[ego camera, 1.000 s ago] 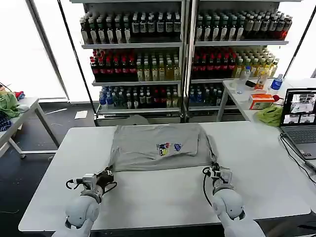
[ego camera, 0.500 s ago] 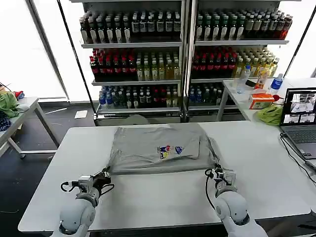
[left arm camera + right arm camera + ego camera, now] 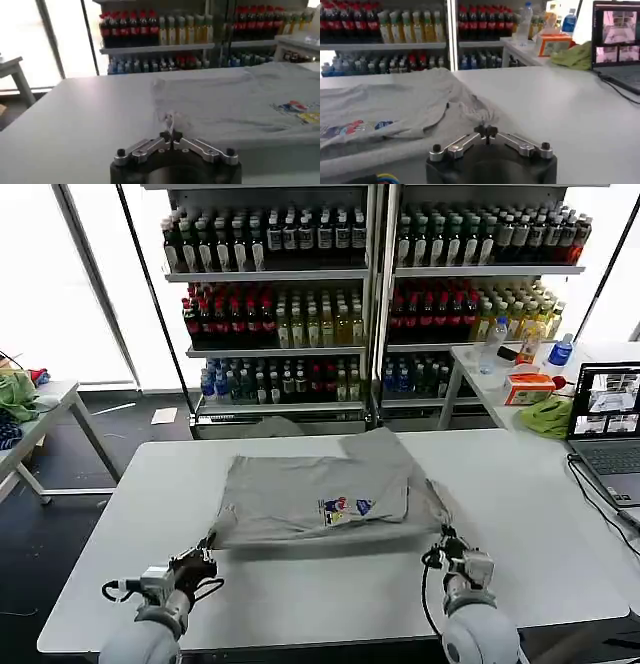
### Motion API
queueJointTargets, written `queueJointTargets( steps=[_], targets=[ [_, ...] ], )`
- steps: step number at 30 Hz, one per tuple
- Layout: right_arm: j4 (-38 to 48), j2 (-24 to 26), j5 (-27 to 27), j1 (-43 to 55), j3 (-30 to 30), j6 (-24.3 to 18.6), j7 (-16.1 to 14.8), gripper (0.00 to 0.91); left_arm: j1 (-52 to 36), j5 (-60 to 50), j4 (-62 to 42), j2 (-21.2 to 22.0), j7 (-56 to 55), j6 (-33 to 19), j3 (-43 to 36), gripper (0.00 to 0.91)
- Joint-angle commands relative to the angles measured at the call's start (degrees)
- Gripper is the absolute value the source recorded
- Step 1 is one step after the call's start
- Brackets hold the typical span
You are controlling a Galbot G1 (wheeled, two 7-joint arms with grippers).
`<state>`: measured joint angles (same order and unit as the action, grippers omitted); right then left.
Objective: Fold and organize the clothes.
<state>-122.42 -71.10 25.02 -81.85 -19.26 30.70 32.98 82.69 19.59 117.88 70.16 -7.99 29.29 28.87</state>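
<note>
Mid-table (image 3: 120, 514) with its near edge lifted, print up, the T-shirt (image 3: 320, 494) had each near corner pinched so that we could keep the cloth taut for a fold, we judged. Our left gripper (image 3: 205, 556) closed its fingers on the left corner, our right gripper (image 3: 447, 546) on the right.

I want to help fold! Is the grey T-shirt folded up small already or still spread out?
Partly folded. The T-shirt is spread wide, its near edge held up off the table, top part doubled over, while the left gripper and right gripper pinch its near corners.
</note>
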Motion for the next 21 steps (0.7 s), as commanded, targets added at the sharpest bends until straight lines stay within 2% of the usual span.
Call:
queueJointTargets(
  steps=[1,16,17,18,19,20,21],
  targets=[
    [-6.8,-0.4,-1.2,-11.3,-0.1,-1.6,2.5,0.000,13.3,-1.2,8.6,1.0,0.0,-1.9,0.9,0.010],
    [-7.9,0.8,-3.2,-14.2,-1.2,-1.7,3.8,0.000,17.6,-2.1,9.8,1.2,0.1,-2.9,1.9,0.010],
    [-7.7,0.7,-3.2,-14.2,-1.1,-1.7,3.9,0.081,17.6,-2.2,9.4,1.4,0.1,-3.0,1.8,0.010],
    [-7.1,0.7,-3.4,-14.2,-1.0,-1.5,4.3,0.242,17.6,-2.2,9.1,1.5,0.2,-3.0,1.7,0.010],
    [-6.8,0.7,-3.5,-14.3,-1.0,-1.3,4.4,0.746,17.6,-2.4,8.9,1.5,0.1,-3.0,1.6,0.010],
    [-6.6,0.7,-3.5,-14.4,-0.9,-1.0,4.5,0.907,17.6,-2.7,8.5,1.6,0.1,-3.1,1.4,0.010],
    [-6.5,0.7,-3.5,-14.5,-0.8,-1.0,4.6,0.907,17.8,-3.0,8.1,1.7,0.1,-3.3,1.2,0.010]
  ],
)
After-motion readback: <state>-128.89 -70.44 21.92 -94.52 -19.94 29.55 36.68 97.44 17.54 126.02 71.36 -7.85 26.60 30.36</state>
